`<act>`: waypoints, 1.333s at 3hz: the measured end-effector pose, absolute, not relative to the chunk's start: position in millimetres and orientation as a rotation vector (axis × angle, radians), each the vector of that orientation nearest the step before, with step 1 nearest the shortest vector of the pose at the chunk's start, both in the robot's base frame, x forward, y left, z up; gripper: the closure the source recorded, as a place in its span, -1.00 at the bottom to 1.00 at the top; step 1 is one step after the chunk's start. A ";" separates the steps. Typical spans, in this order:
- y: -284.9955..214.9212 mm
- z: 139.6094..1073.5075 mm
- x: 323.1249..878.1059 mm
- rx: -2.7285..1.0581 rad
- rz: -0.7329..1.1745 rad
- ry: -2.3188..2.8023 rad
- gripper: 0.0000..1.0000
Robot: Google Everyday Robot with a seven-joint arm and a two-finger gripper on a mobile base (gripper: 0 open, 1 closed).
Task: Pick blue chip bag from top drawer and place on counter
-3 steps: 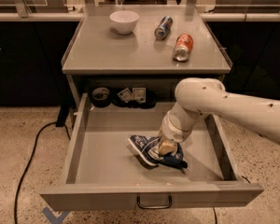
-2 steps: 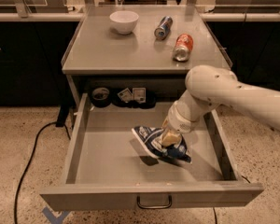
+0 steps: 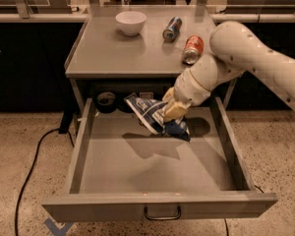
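Observation:
The blue chip bag (image 3: 155, 116) hangs in the air above the open top drawer (image 3: 157, 171), its shadow on the drawer floor below. My gripper (image 3: 172, 109) is shut on the bag's right part and holds it near the drawer's back, just below the counter's front edge. The grey counter (image 3: 118, 53) sits directly above the drawer's rear. My white arm comes in from the right.
On the counter stand a white bowl (image 3: 131, 22), a lying blue can (image 3: 172, 28) and a lying orange-red soda can (image 3: 192, 49). Dark round items (image 3: 106, 100) sit at the drawer's back left. A black cable (image 3: 32, 166) runs on the floor at left.
My gripper has lifted the chip bag off the drawer floor and carried it upward and toward the counter's front edge.

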State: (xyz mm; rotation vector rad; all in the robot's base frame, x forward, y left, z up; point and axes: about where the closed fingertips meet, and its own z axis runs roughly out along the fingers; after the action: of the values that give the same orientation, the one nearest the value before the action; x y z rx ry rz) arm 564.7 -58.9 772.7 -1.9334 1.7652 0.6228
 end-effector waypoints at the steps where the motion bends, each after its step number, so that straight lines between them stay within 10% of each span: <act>1: -30.1 830.1 580.1 -1.977 0.690 1.623 1.00; 4: 75.2 899.5 684.9 -2.100 0.487 1.454 1.00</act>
State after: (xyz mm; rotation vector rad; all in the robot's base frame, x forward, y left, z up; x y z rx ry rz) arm 684.9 75.2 899.5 -2.1004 1.4540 0.4871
